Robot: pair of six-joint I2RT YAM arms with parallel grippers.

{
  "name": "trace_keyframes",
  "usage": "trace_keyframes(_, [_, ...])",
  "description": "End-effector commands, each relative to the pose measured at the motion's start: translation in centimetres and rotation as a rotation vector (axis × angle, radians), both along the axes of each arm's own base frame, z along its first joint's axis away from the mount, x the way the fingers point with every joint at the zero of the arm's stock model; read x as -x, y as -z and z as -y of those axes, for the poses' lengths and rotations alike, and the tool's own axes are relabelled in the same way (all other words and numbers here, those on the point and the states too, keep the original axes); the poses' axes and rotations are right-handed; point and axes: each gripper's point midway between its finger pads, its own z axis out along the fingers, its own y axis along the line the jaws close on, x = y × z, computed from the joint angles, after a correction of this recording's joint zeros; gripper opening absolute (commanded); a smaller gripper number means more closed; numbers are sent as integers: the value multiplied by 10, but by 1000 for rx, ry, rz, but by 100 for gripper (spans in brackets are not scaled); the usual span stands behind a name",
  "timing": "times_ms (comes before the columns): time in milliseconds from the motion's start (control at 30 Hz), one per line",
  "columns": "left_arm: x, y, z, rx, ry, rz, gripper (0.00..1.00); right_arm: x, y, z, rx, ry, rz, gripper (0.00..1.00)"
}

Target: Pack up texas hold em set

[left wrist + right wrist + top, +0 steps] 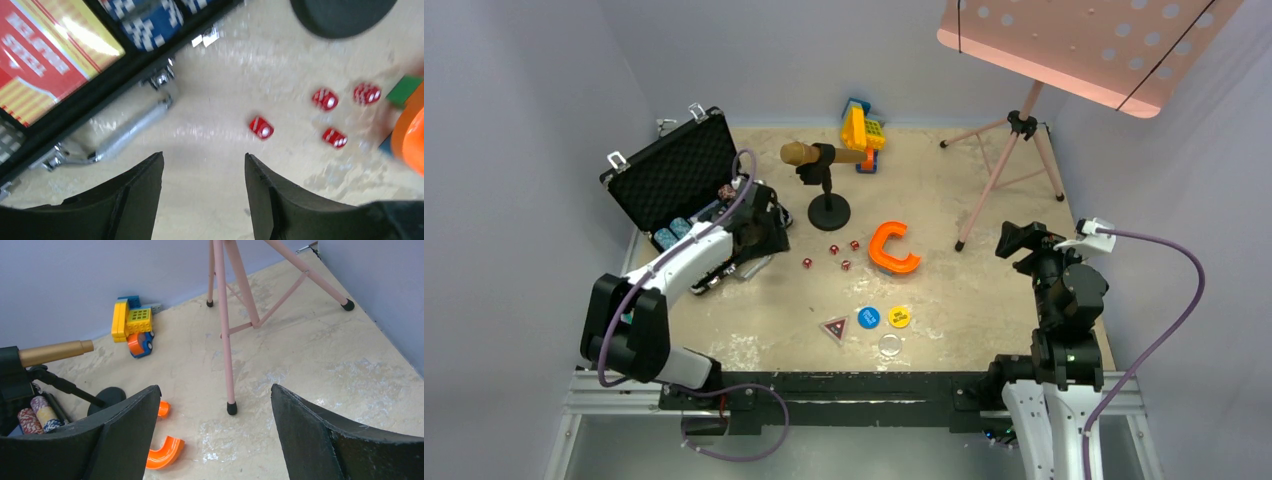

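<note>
Left wrist view: we see our left gripper [203, 156] part open and empty, red dice [261, 127] at two o'clock; right gripper [215, 387] wide.

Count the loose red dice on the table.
4: one die nearest the case, a second, third and fourth toward the orange C-shaped piece. Others may be hidden inside it.

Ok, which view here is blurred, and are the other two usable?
Left wrist: motion blur throughout, with the red dice and the case edge streaked. Right wrist: sharp, and the pink stand is crisp. Top external: even light, soft shadows, no glare.
</note>
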Motion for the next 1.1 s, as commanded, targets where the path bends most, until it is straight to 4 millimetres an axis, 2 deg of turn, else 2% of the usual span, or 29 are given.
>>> trace_keyframes(0, [23, -11, 12, -6, 147, 63, 67, 5, -27, 0, 9, -3, 77, 86])
trace_keyframes(67, [25, -19, 22, -35, 242, 134, 71, 5, -27, -1, 8, -7, 79, 86])
trace_keyframes(167, [23, -22, 41, -53, 374, 184, 73, 5, -28, -1, 10, -10, 82, 86])
trace_keyframes(300, [26, -15, 65, -34, 545, 194, 74, 8, -29, -2, 9, -10, 90, 86])
trace_keyframes(500, [28, -5, 90, -2, 746, 199, 74, 10, -32, -1, 9, -6, 102, 87])
trace_keyframes(767, [19, 11, 85, -96, 819, 116, 72, 10, -32, -3, 7, -14, 108, 87])
trace_keyframes(1067, [1, 26, 87, -150, 817, 19, 65, 10, -31, -3, 7, -14, 105, 87])
